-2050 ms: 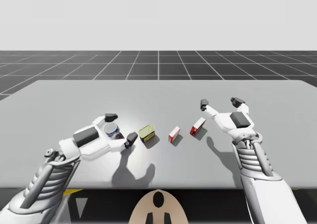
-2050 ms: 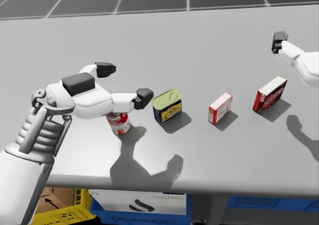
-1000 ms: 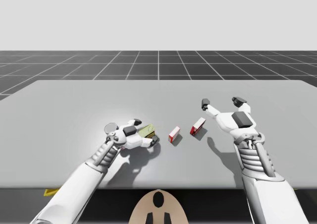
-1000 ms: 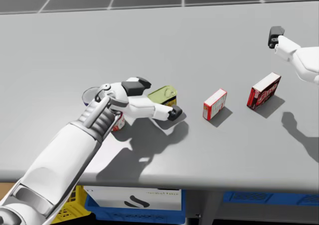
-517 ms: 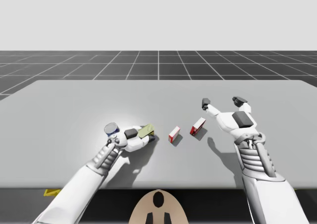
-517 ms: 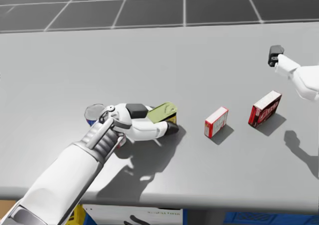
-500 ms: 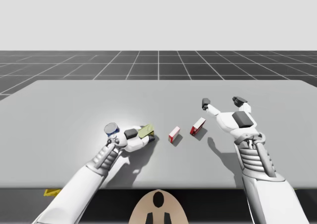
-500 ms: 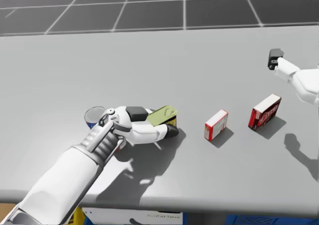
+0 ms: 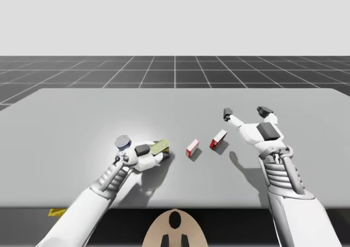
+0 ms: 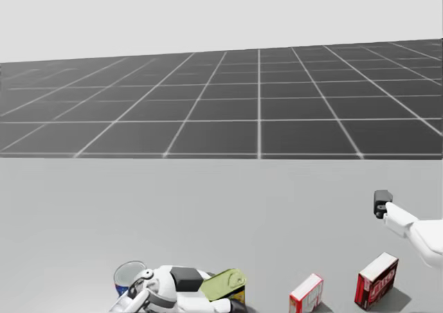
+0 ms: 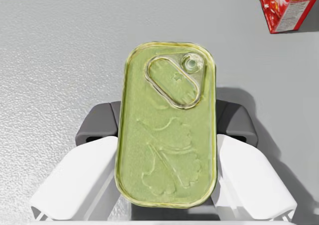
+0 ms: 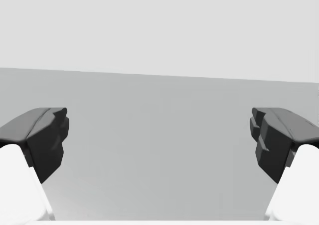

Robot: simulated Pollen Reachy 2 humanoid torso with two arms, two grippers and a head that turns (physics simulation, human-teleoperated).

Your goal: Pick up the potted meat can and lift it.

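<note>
Left gripper [image 11: 168, 125] clamps the meat can [image 11: 164, 175] from both sides. Grasp looks done; can seems on the table [image 9: 82, 121], lift remains.

Can [image 11: 167, 130]: rounded-rect., green lid w/ pull tab, tilted; pinched both long sides betw. left end effector [image 11: 167, 126] pads.

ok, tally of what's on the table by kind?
Cans: 2, the green-topped oblong can and the round can
Boxes: 2, the red-and-white box and the darker red box
Total: 4
</note>
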